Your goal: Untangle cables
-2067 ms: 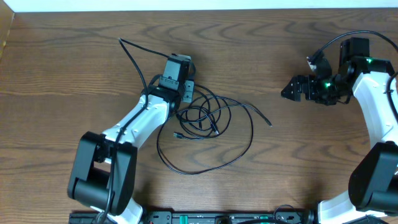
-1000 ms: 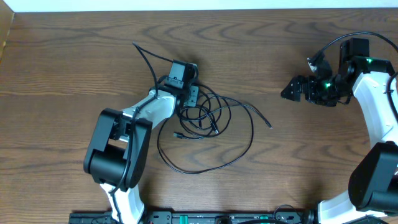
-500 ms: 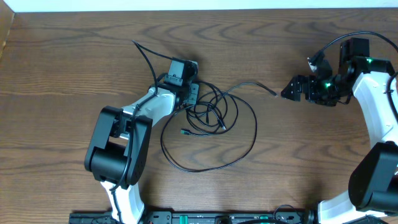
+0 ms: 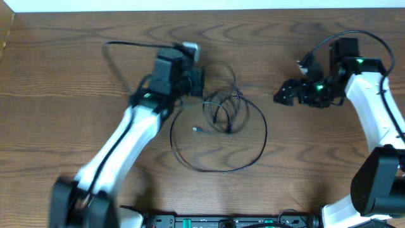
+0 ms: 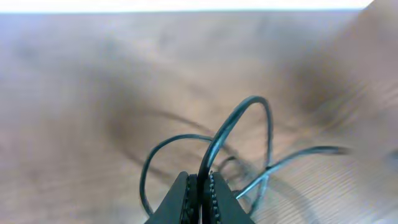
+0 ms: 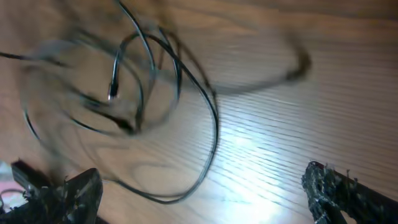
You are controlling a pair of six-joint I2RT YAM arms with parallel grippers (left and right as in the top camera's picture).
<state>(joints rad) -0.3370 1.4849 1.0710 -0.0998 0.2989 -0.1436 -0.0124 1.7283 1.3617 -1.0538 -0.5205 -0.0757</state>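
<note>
The cables (image 4: 221, 115) lie as a small dark tangle in the middle of the wooden table, with one wide loop (image 4: 218, 170) sagging toward the front edge. A small metal plug (image 4: 197, 129) pokes out at the tangle's left. My left gripper (image 4: 199, 81) is just up and left of the tangle. In the left wrist view it (image 5: 200, 182) is shut on a black cable strand (image 5: 239, 115) that arches up out of the jaws. My right gripper (image 4: 280, 96) hovers open to the right of the tangle. Its wrist view shows the loops (image 6: 146, 74) ahead and nothing between its fingers (image 6: 84, 190).
The table's far edge (image 4: 209, 9) runs along the top, with a white strip beyond it. A black rail (image 4: 221, 221) lines the front edge. The left arm's own thick wire (image 4: 123, 44) loops out to the upper left.
My left gripper has shut on a cable strand and the arm has swung and stretched out. The tangle has shifted right and its loose right end has drawn in. My right gripper has edged left.
</note>
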